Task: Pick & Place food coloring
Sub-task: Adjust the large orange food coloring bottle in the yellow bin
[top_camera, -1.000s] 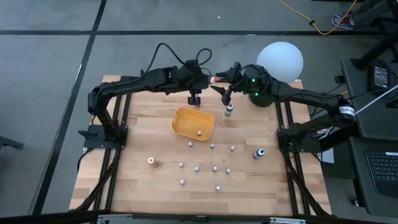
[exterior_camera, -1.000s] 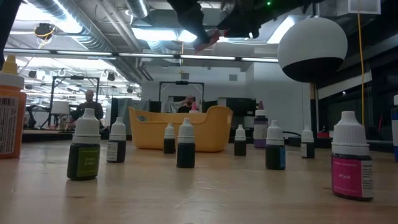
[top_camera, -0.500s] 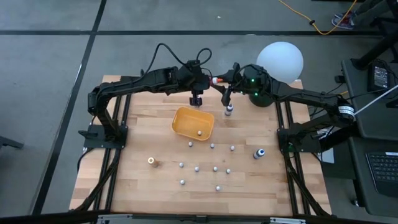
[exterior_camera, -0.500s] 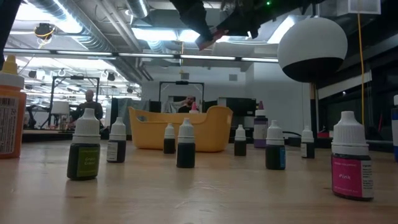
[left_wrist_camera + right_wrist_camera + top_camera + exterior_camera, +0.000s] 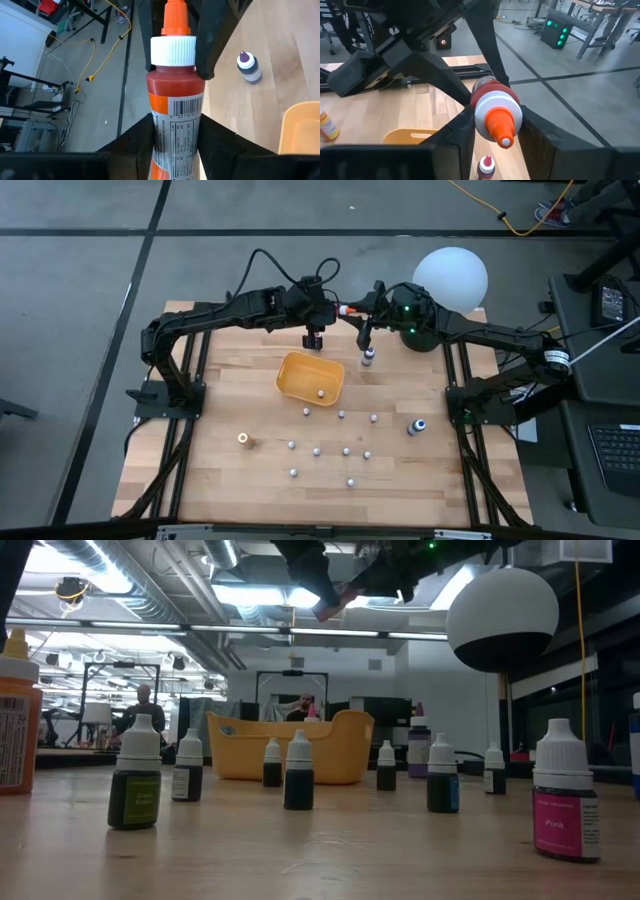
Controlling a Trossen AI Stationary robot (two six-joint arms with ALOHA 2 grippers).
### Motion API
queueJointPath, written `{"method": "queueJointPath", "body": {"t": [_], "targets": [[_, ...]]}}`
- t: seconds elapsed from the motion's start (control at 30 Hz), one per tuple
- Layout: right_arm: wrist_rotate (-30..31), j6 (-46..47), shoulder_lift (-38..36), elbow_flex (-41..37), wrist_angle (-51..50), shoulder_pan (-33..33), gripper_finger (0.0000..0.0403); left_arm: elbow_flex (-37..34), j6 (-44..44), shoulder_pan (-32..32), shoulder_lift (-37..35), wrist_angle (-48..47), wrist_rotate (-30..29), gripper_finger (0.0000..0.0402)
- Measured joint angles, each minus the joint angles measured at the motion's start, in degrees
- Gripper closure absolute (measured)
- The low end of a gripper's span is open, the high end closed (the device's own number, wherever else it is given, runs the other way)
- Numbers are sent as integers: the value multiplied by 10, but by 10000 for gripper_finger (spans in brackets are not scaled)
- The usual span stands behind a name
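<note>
A food coloring bottle with a red body, white collar and orange nozzle hangs level in the air over the table's far side. Both grippers are on it. My left gripper is shut on its labelled body, my right gripper on its cap end. In the high view the bottle shows between the two arms. An orange tray below holds one small bottle. Several small dropper bottles stand upright on the table's near half. My left gripper pinches the bottle's labelled body between its two fingers, coming level from the table's left, fingers along the bottle. The bottle is lifted clear, nozzle toward the right arm. My right gripper pinches the white collar and red shoulder between its two fingers, coming level from the table's right.
A purple-topped bottle stands under the right gripper, right of the tray. A blue-topped bottle stands at the right, an orange bottle at the near left. A white globe sits at the far right corner. People show beyond the table.
My right gripper has shut on the bottle's cap end. The bottle has stayed level in the air between both grippers.
</note>
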Motion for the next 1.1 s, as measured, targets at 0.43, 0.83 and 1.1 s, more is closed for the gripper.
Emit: {"method": "queueJointPath", "body": {"t": [0.43, 0.83, 1.1], "targets": [[-8, 14, 0, 0, 7, 1, 278, 1, 29, -2, -8, -59, -23, 198], [-4, 22, 47, 96, -190, 0, 280, 0, 42, 30, -108, -138, -227, 190], [-8, -21, 219, 332, -432, 14, 280, 0, -124, 75, -165, -128, -230, 197]]}}
